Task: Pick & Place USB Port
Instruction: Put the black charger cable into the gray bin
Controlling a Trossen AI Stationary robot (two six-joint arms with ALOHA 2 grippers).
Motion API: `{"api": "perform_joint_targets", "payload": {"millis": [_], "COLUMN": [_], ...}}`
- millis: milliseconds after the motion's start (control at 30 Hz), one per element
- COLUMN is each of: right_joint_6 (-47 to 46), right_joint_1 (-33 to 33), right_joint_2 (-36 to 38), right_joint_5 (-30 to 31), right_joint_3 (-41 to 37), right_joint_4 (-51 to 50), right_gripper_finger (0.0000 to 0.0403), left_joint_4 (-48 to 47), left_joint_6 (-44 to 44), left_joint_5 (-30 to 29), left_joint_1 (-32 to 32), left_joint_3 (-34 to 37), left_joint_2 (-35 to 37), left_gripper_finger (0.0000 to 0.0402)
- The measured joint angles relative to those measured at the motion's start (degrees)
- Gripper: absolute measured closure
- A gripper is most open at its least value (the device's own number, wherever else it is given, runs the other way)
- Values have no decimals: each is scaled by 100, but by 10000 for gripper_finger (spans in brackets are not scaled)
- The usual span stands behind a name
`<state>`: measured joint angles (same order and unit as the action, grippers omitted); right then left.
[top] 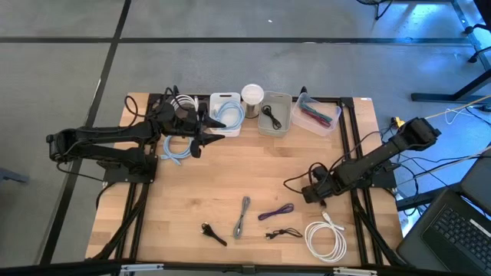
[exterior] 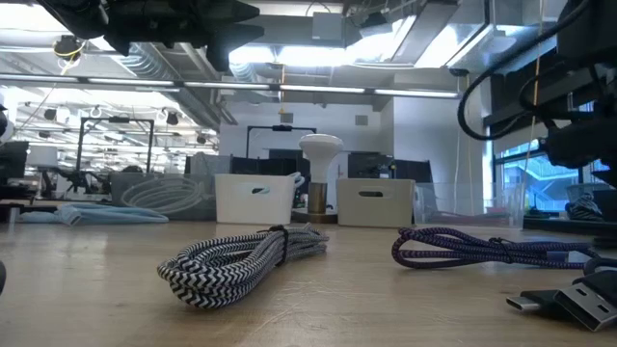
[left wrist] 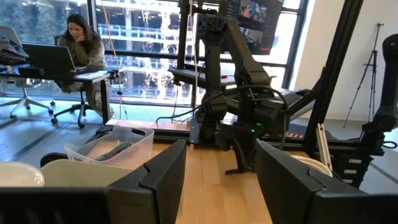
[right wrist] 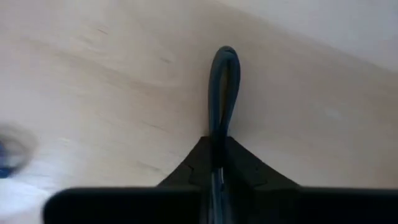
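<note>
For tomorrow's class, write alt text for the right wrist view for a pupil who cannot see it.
The right gripper has its jaws shut on a loop of dark cable, which sticks out forward above the pale wooden table. A blurred blue shape sits at one edge; nothing else is identifiable.

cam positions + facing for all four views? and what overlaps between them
High: overhead, straight down on the table; both arms, left gripper by the bins, right gripper low.
Low: table height, level across; grey braided cable, purple cable; arm undersides above.
Left wrist: past its open fingers toward the right arm.
Right wrist: looking down at the wood, fingers shut on a dark cable loop.
Shared: high and low both show the white bulb.
</note>
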<state>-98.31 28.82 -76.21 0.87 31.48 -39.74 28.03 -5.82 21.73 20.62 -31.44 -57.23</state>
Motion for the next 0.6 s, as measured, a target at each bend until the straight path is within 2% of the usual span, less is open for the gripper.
{"api": "perform_joint_targets", "payload": {"millis": [167, 333, 600], "right_joint_6": [231, 856, 2965], "right_joint_1": [-11, -195, -1079], "right_joint_2": [-14, 1, 60], "right_joint_5": [673, 1334, 2476], "right_joint_3": [-7, 160, 965], "right_joint_4": [285, 589, 530], "right_gripper_finger": [384, 389, 389], "left_joint_4": [0, 0, 0], "left_joint_6": [2, 0, 0], "left_joint_5": [-2, -2, -2], "left_joint_1": [0, 0, 0], "left_joint_3": [0, 0, 0], "left_joint_2": [0, 0, 0], "left_gripper_finger": [219, 219, 219]}}
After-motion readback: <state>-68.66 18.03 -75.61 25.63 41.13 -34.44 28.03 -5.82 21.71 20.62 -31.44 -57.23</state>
